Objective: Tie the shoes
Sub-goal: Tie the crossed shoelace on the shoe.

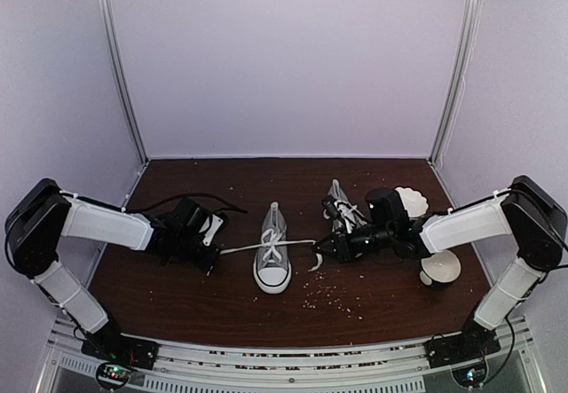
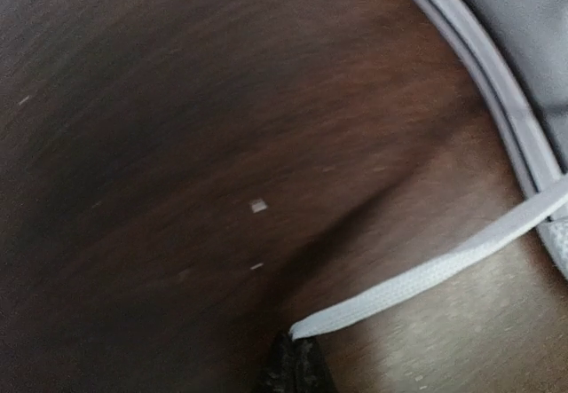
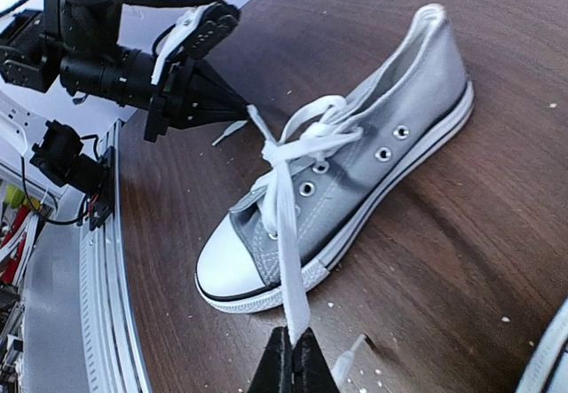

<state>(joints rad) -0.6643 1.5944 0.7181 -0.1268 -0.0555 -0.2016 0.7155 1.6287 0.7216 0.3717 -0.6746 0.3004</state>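
Note:
One grey shoe [image 1: 272,255] with a white toe cap stands mid-table, toe toward the arms, also seen as the shoe [image 3: 355,180] in the right wrist view. Its white lace [image 1: 244,248] stretches left to my left gripper [image 1: 215,254], which is shut on the lace end [image 2: 417,282] at its tips [image 2: 297,357]. The other lace strand [image 3: 288,233] runs over the toe side to my right gripper [image 3: 293,362], shut on it; this gripper [image 1: 318,253] sits just right of the shoe. The second shoe [image 1: 342,207] lies behind the right arm, partly hidden.
Two white round objects [image 1: 439,269] [image 1: 411,200] sit by the right arm. White crumbs [image 1: 328,291] are scattered on the brown table in front of the shoe. A metal rail [image 1: 284,357] runs along the near edge. Walls close in the left, right and back.

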